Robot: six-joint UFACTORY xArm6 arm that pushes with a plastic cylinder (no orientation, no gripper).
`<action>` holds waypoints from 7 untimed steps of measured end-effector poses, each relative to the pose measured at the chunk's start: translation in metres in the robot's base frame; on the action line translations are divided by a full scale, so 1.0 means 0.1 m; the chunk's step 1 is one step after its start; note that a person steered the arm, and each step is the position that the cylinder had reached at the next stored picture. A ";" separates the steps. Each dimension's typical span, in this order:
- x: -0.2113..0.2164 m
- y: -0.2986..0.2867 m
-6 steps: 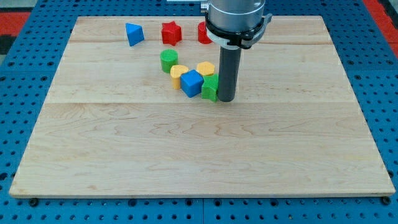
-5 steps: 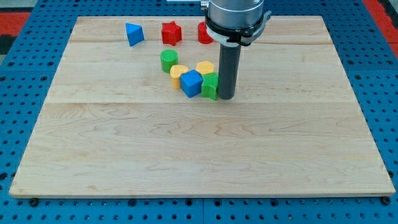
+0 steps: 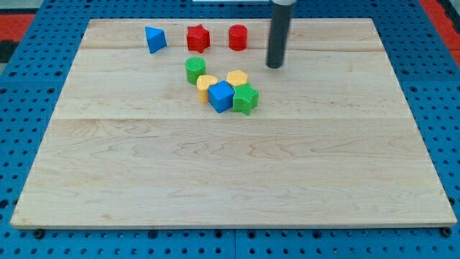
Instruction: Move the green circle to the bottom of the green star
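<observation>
Green circle point(image 3: 195, 70) sits upper left of the green star point(image 3: 245, 98), blocks between, while my bare-rod tip point(image 3: 274, 66), clawless, hovers upper right, needing to circle behind it.

Single view: high, angled down from board's point(image 3: 230, 180) near edge, whole board in frame
</observation>
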State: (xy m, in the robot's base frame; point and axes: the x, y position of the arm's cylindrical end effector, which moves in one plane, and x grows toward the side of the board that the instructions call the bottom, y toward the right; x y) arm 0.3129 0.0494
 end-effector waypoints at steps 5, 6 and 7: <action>0.22 -2.30; 0.37 -2.31; 0.61 -2.32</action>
State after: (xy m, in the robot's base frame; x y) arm 0.3737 -0.1827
